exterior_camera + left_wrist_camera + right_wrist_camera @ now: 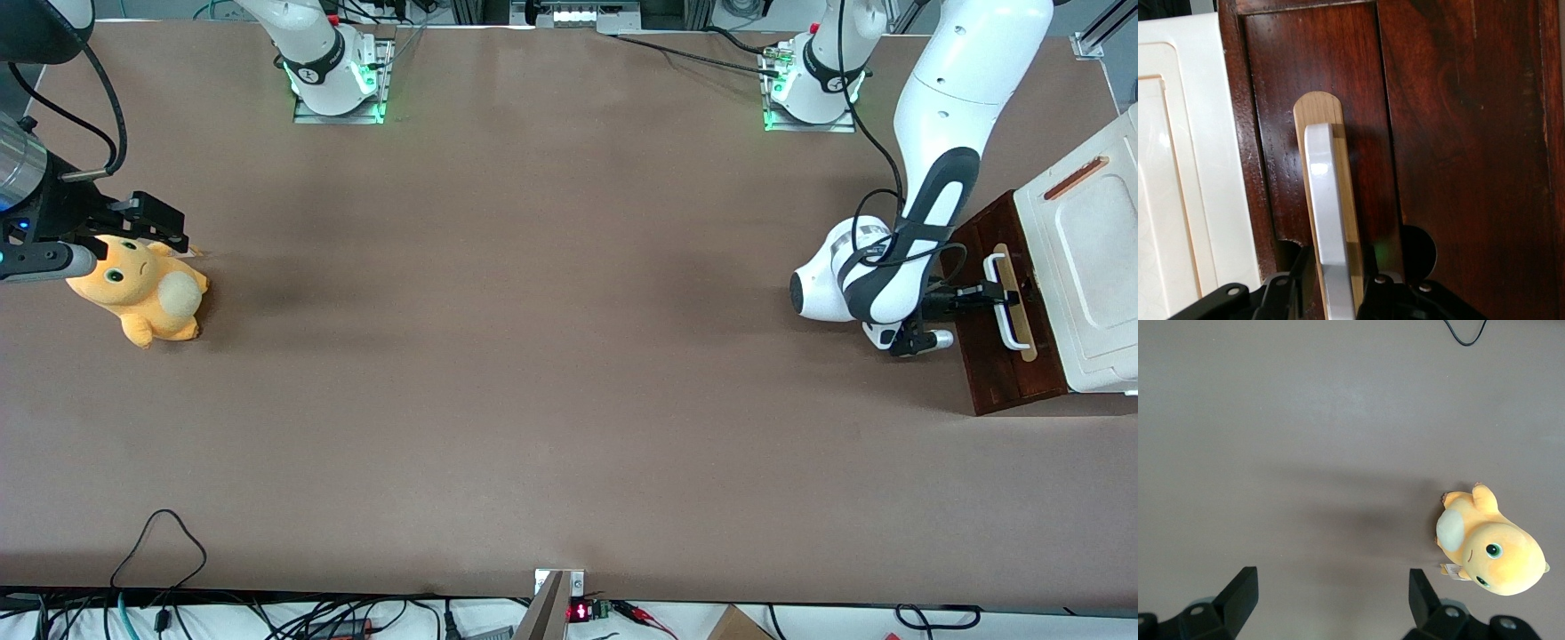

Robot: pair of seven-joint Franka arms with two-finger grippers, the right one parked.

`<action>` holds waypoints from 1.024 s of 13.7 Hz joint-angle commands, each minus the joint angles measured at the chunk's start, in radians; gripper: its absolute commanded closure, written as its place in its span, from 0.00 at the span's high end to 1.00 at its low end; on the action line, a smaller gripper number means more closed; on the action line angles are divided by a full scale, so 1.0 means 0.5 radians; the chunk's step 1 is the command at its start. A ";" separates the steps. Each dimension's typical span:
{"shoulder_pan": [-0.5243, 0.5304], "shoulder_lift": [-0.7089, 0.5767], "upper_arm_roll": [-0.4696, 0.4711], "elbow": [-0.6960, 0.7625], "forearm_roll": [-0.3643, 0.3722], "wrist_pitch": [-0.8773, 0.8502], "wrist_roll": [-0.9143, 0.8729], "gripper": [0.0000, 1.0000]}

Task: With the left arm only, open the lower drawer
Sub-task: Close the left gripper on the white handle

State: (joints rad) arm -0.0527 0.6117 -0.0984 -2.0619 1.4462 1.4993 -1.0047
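Glossy dark-stained wood on lower drawer (1451, 133); smooth white handle (1325, 220) on pale matt wood strip (1338, 167); black gripper (994, 293) there.

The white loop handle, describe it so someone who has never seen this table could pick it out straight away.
Start at the white-topped cabinet at the working arm's end of the table. Its dark brown lower drawer front faces the table's middle and carries a pale wood strip. On that strip sits the white loop handle, the only glossy white bar on the dark wood, with the left gripper at it, jaws either side.
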 commanded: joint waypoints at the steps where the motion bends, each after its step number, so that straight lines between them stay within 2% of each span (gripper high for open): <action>1: 0.007 0.031 0.007 0.031 0.053 -0.001 -0.009 0.35; 6: 0.010 0.031 0.010 0.031 0.053 -0.001 -0.009 0.35; 14: 0.010 0.028 0.007 0.031 0.053 -0.004 -0.012 0.15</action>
State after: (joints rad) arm -0.0531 0.6146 -0.0957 -2.0606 1.4466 1.4967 -1.0233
